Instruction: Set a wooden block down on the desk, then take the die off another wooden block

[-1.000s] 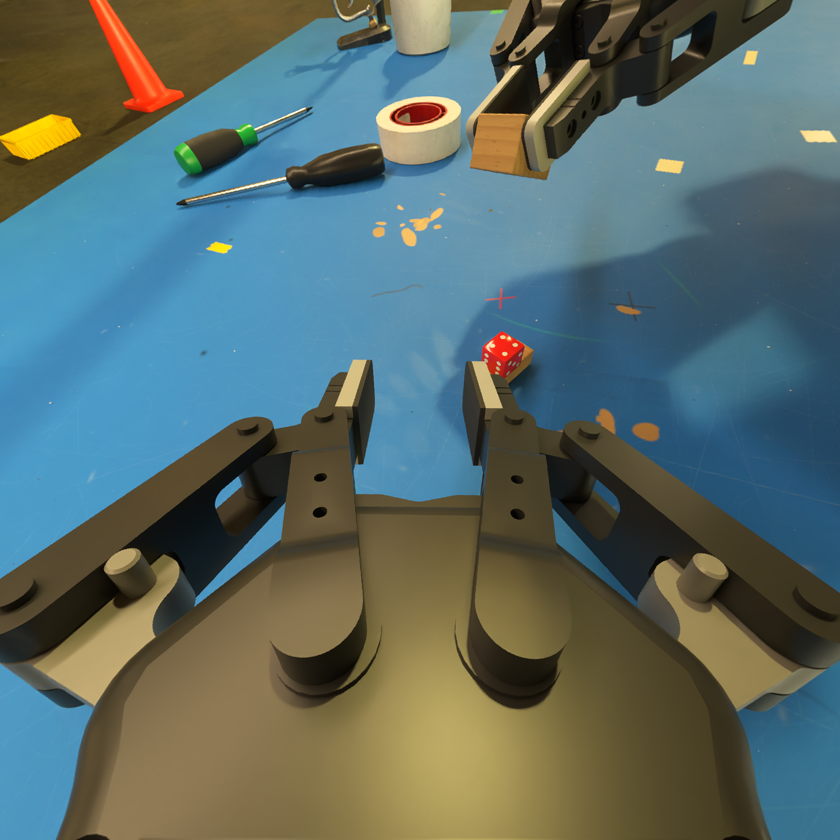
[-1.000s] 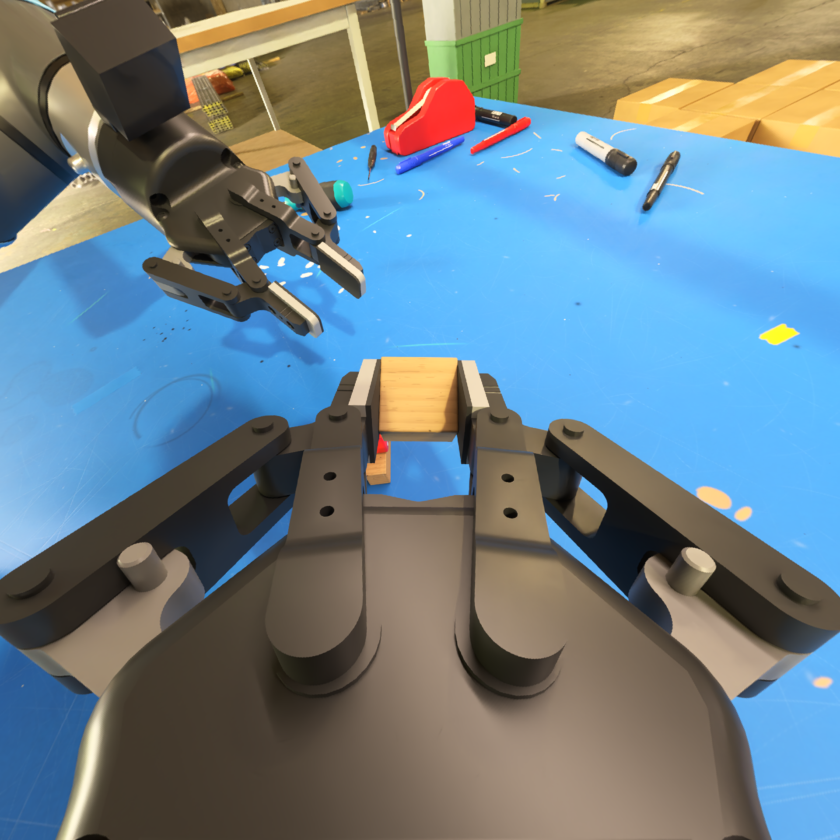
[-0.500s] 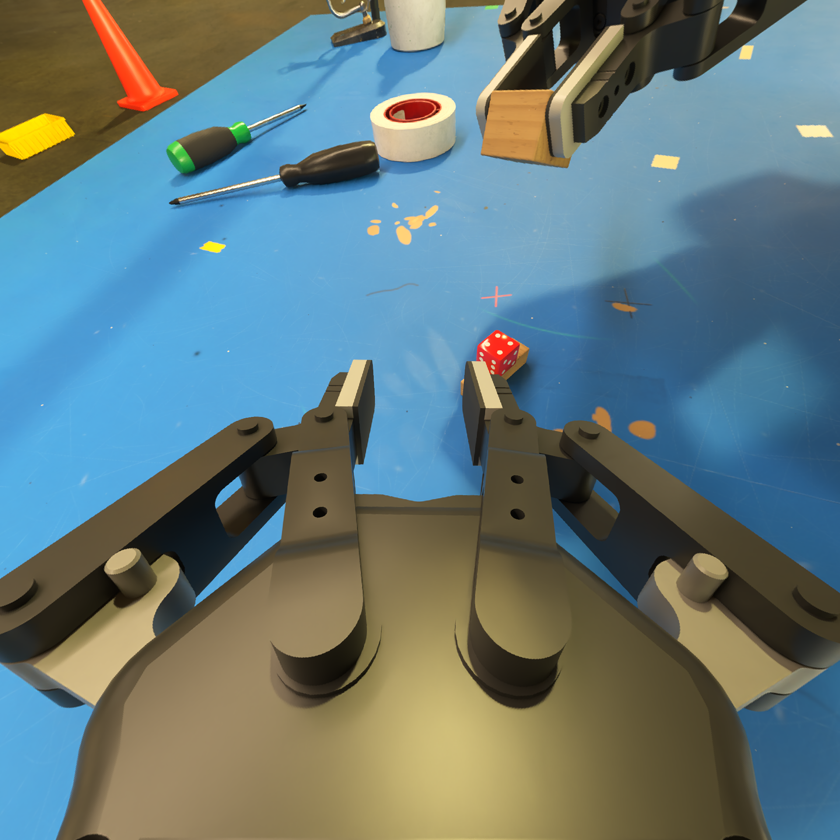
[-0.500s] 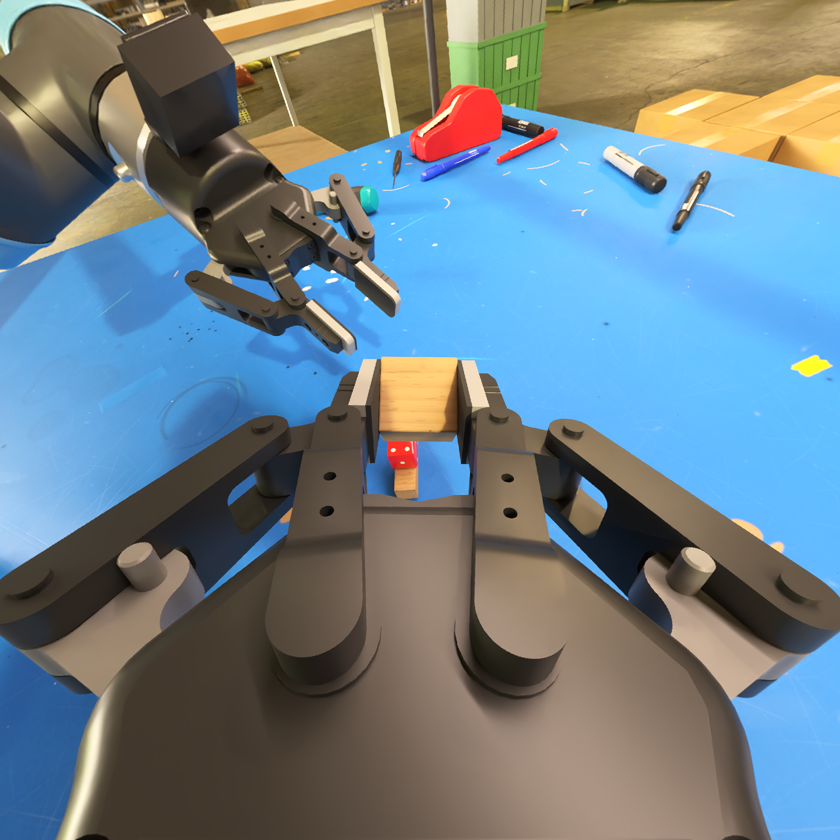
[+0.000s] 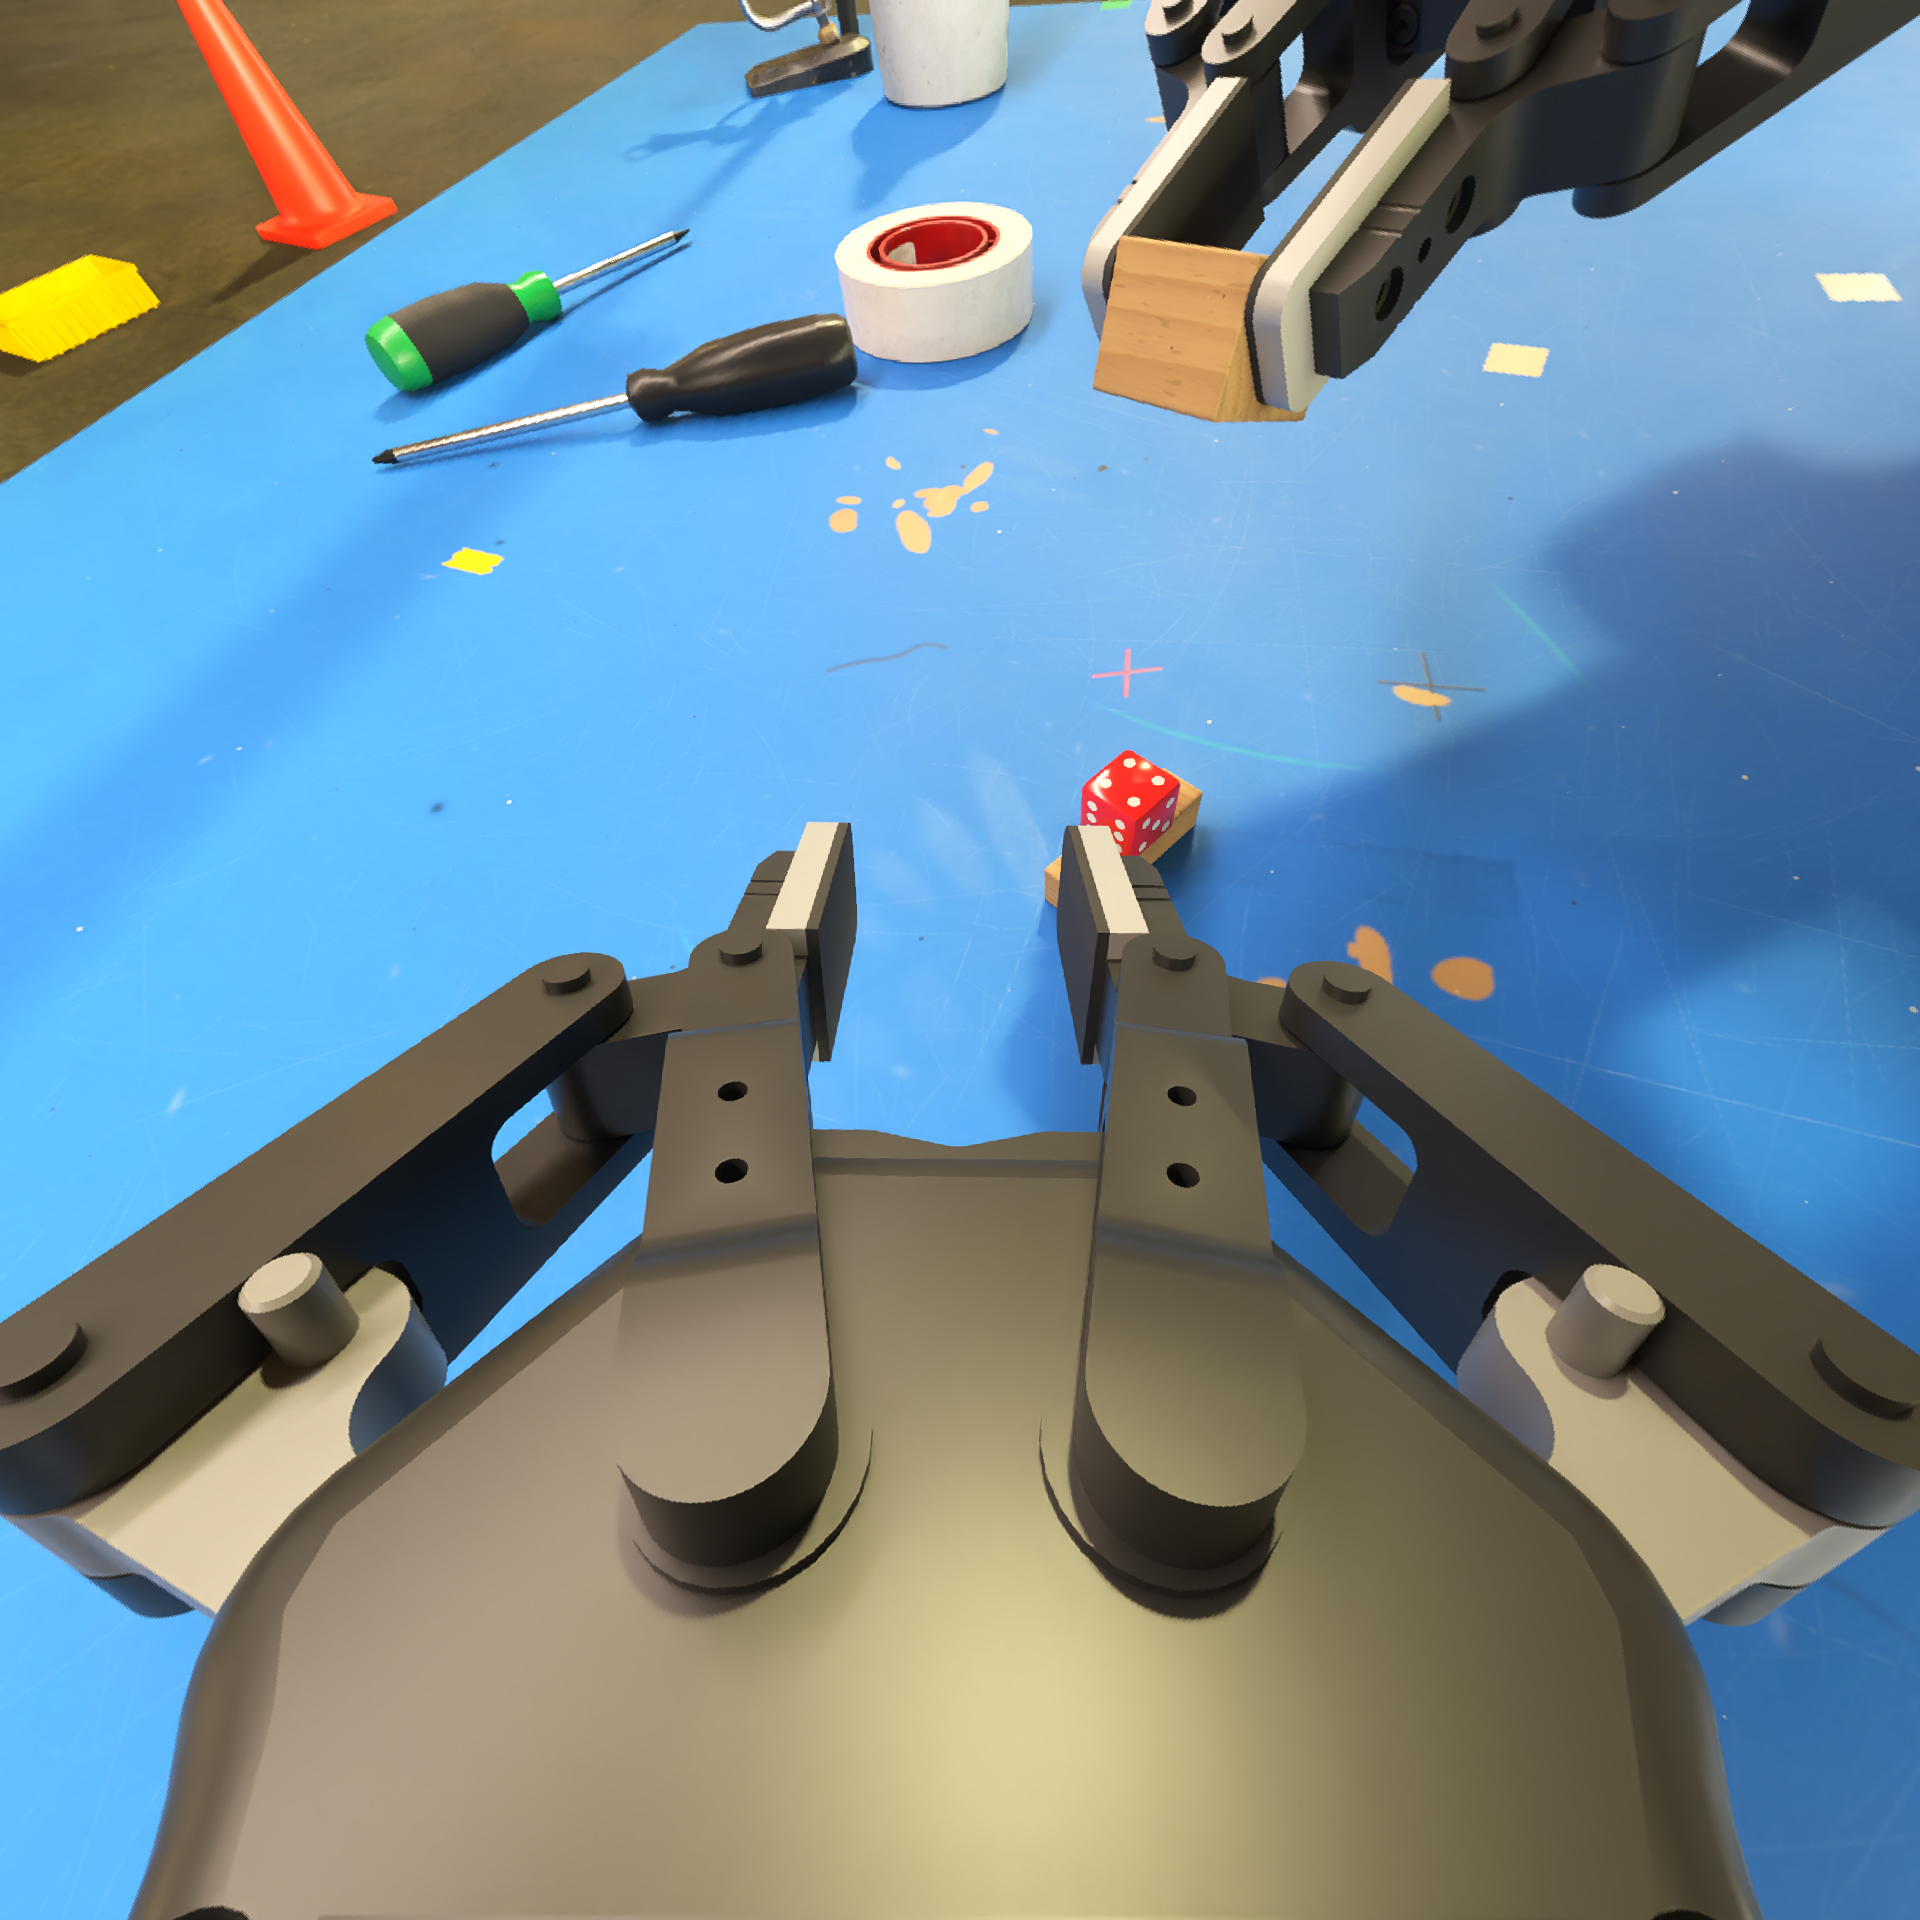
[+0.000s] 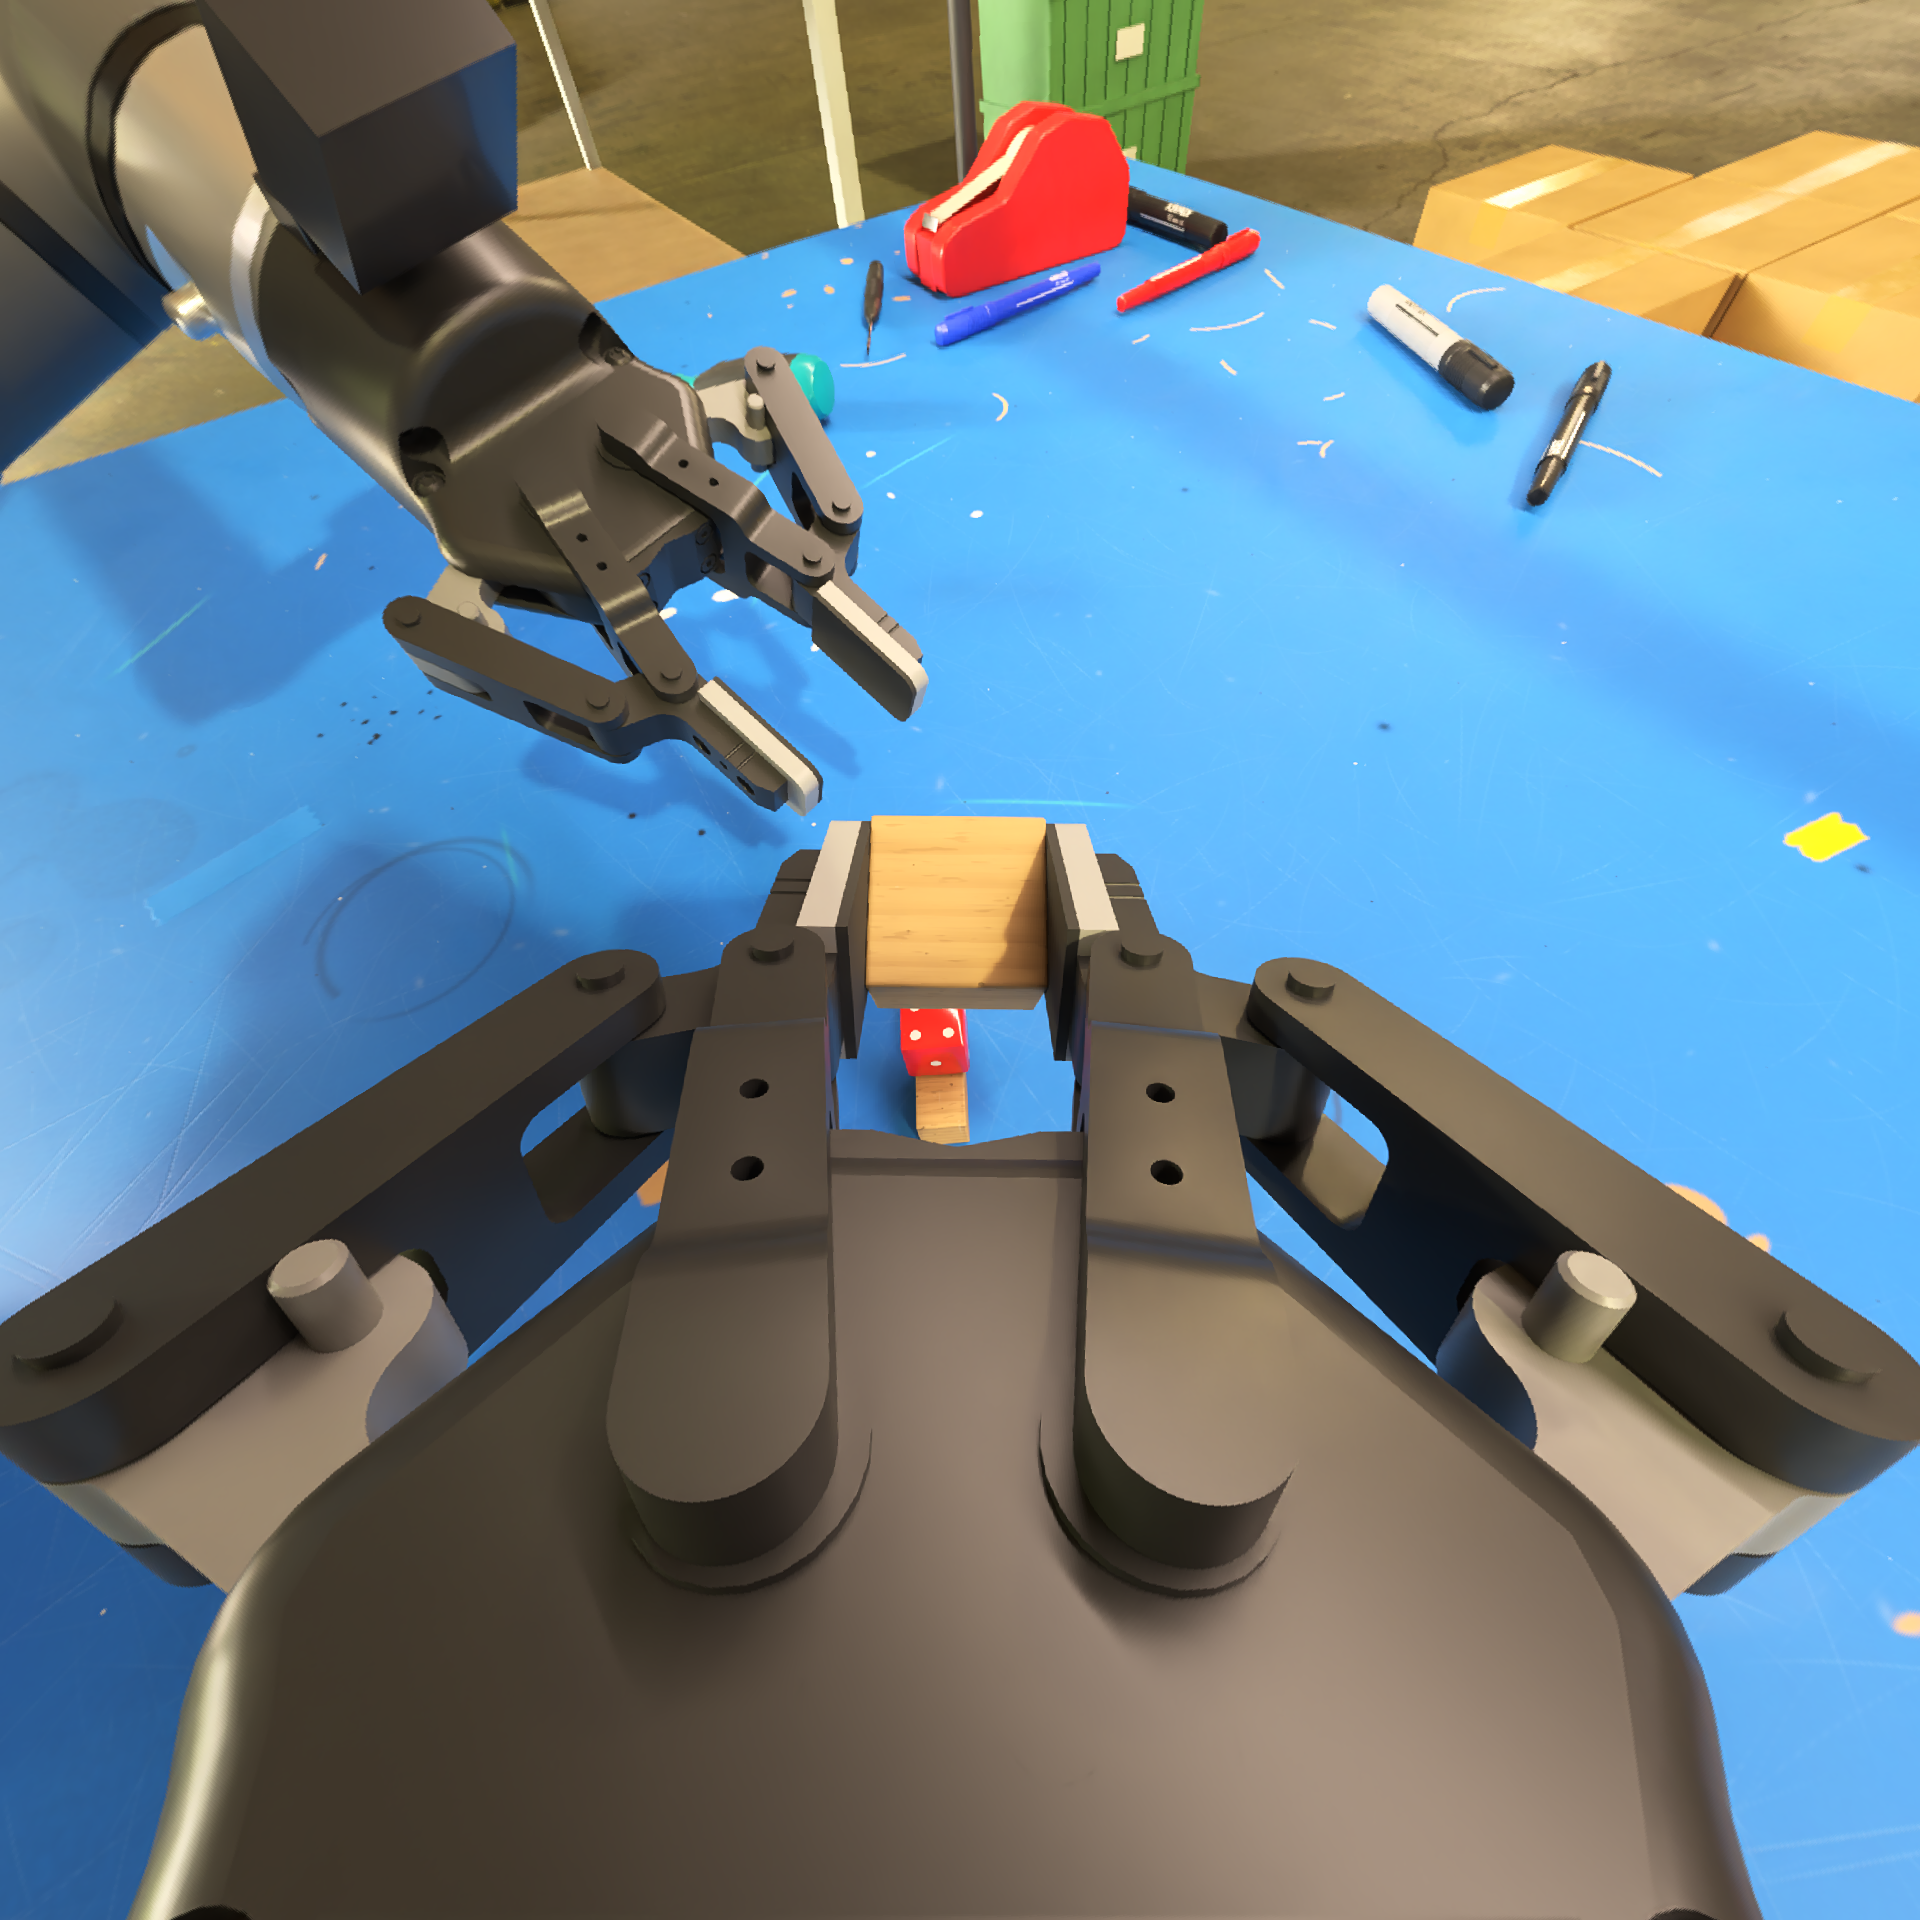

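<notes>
Two wooden blocks are in play on the blue desk (image 5: 520, 935). The right gripper (image 6: 956, 883) is clamped on the larger wooden block (image 6: 956, 899), holding it clear above the surface; from the left wrist view that block (image 5: 1169, 322) hangs in the air near the white tape roll (image 5: 935, 281). The smaller wooden block (image 5: 1169, 831) lies flat on the open middle of the desk with the red die (image 5: 1127, 800) resting on top. The left gripper (image 5: 956, 904) hovers with its fingers apart and nothing between them, its right fingertip just in front of the smaller block and covering part of it. Toward one edge lie two screwdrivers (image 5: 665, 390), and beyond that edge an orange cone (image 5: 281, 135) stands on the floor. Near the opposite edge sit a red tape dispenser (image 6: 1018, 197), blue and red pens (image 6: 1013, 301), and two markers (image 6: 1439, 343). Nothing stands between the open gripper and the die.
</notes>
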Controlling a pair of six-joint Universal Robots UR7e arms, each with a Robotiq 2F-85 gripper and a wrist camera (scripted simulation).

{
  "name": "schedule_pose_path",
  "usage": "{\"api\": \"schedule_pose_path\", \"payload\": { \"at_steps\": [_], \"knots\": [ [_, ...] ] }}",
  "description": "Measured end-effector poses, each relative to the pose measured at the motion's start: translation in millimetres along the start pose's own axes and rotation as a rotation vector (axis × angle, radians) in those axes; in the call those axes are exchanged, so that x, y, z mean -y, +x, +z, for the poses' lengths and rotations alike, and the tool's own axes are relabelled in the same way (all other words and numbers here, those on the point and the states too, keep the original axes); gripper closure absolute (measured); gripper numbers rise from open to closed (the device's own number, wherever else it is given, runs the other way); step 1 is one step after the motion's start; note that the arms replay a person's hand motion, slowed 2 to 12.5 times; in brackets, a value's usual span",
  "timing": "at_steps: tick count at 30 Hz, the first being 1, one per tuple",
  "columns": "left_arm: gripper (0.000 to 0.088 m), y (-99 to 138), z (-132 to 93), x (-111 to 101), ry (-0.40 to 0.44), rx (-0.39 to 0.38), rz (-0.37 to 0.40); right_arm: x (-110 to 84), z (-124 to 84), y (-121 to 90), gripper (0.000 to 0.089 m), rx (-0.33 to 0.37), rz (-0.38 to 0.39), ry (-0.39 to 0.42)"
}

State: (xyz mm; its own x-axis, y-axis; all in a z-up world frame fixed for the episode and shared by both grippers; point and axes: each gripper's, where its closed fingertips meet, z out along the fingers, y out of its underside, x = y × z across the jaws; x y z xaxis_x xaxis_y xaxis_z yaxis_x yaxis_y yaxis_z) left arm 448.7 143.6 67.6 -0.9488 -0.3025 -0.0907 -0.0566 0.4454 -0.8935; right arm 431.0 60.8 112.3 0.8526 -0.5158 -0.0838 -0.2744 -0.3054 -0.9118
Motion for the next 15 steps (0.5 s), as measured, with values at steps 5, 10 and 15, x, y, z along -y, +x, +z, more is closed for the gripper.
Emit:
{"api": "schedule_pose_path", "payload": {
  "at_steps": [5, 10, 15],
  "knots": [
    [0.0525, 0, 1, -1, -0.003, 0.000, -0.001, -1.5, 3, -3, 0.0611, -0.019, -0.017, -0.028],
    [0.0525, 0, 1, -1, -0.005, 0.000, -0.002, -2.7, 6, -6, 0.0611, -0.030, -0.041, -0.049],
    [0.0524, -1, 1, -2, -0.006, 0.001, -0.004, -3.2, 8, -11, 0.0611, -0.032, -0.067, -0.062]
  ]
}}
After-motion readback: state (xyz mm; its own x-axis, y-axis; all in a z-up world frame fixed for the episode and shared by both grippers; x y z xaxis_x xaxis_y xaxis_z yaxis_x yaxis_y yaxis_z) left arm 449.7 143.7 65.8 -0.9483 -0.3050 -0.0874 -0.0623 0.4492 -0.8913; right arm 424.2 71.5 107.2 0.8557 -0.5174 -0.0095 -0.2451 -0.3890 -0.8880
